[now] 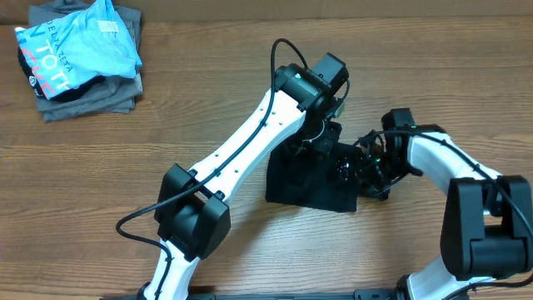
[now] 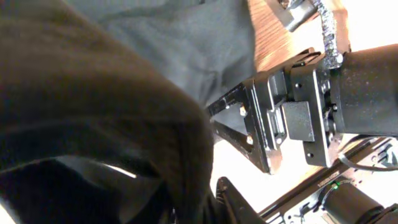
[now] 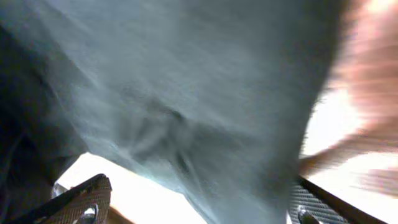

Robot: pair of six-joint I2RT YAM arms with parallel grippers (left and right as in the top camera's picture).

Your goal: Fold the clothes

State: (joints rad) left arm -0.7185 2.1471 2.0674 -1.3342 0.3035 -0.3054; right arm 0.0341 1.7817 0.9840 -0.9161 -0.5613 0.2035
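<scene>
Wooden table [image 1: 216, 75] space at centre is occupied by the folded black soft-fabric short-sleeved T-shirt [image 1: 304, 185]. The left gripper [image 1: 321, 135] is positioned over its upper edge; it is nearly closed. The right gripper [image 1: 366, 165] is spread wide at the right edge, with fabric draped across its fingers [image 3: 81, 200] and nothing clamped.

Left arm [image 1: 250, 142] stretched out on a long diagonal, wrist bent over, left gripper [image 1: 321, 140] pointing down. Right arm [image 1: 454, 162] curled in from the side, right gripper [image 1: 366, 167] close beside the other, fingers [image 3: 81, 200] spread wide.
</scene>
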